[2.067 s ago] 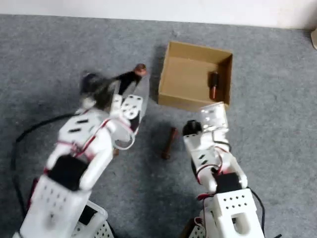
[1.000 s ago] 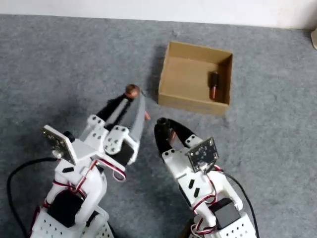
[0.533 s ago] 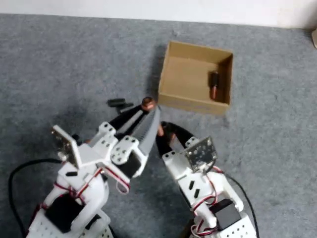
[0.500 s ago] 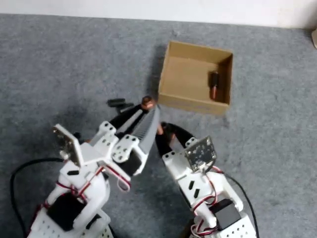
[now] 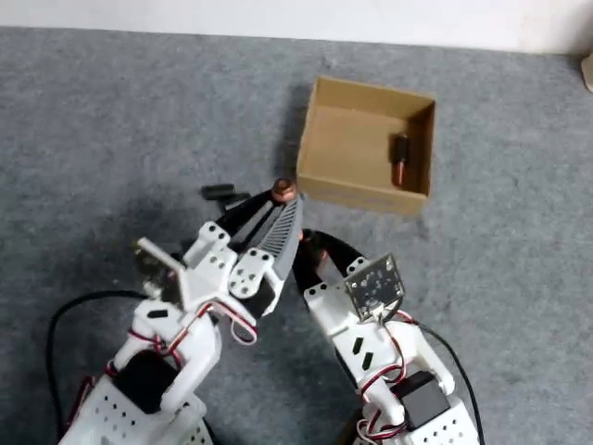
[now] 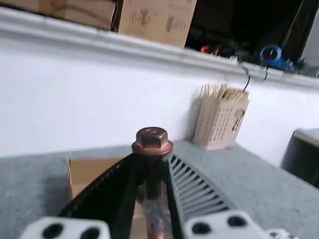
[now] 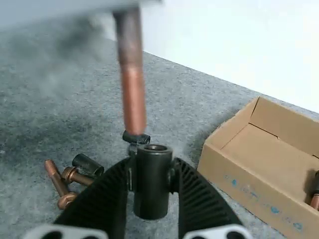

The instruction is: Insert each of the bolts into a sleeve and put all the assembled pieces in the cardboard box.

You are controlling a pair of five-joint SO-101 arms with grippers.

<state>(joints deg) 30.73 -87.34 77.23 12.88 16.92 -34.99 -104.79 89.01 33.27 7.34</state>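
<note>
Copper hex-head bolt [image 6: 152, 142] stands head-up, clamped in the left gripper [image 6: 151, 164], its tip just above the black cylindrical sleeve [image 7: 151, 189], which the right gripper [image 7: 151, 169] pinches upright. Brown cardboard box [image 5: 357, 193] lies at one o'clock of both, with one assembled piece [image 5: 400, 159] inside.

The left gripper [image 5: 278, 200] holds the bolt [image 5: 284, 190] above the right gripper [image 5: 310, 252]. The right gripper moves left from the cardboard box [image 5: 357, 198] with the sleeve [image 7: 151, 180] already clasped.
</note>
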